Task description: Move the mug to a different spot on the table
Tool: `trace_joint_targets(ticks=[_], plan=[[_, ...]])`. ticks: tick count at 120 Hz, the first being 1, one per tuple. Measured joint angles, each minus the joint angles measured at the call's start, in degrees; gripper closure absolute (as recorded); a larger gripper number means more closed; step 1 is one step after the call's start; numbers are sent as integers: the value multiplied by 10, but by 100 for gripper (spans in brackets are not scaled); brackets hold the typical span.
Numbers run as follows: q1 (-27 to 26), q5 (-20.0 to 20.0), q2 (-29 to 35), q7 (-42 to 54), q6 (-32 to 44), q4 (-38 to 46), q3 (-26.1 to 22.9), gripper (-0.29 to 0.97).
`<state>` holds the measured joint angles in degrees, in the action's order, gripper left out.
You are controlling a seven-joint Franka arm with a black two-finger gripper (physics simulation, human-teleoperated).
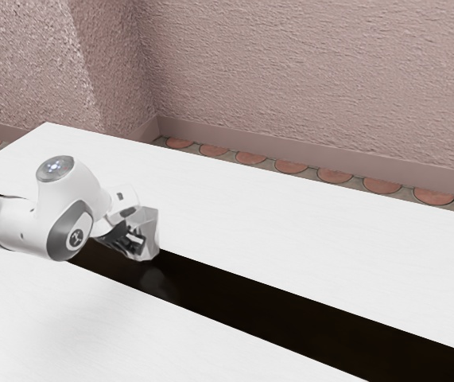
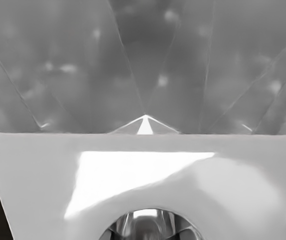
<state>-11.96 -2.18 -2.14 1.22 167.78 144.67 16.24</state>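
Exterior view: A white Franka arm (image 1: 60, 223) reaches in from the exterior view's left over a white table (image 1: 306, 215), its black gripper (image 1: 133, 239) down against a grey, faceted mug (image 1: 147, 229). The mug is held at about eight o'clock from the view's centre, just above a dark band (image 1: 290, 318) that crosses the table toward four o'clock. The mug leans slightly, and a faint reflection lies on the band just below it, toward five o'clock. At twelve o'clock, a rough pink wall (image 1: 306, 64) rises behind a row of round terracotta floor tiles (image 1: 334, 175).

Wrist view: The mug (image 2: 143, 165) sits directly under the hand. Its pale rim crosses the picture, with the grey faceted inside (image 2: 132, 65) beyond it. The rounded opening of the handle (image 2: 150, 227) lies on the nearer side of the rim.
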Motion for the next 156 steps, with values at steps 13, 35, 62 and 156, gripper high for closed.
trace_joint_targets(ticks=[13, 35, 62, 156], plan=[[-7, 0, 1, 1, 1, 1, 0, 64], [-30, 0, 0, 2, 2, 2, 0, 64], [-31, -1, -1, 5, 0, 1, -1, 24], [-39, 97, 103, 11, -208, -197, 2, 1]])
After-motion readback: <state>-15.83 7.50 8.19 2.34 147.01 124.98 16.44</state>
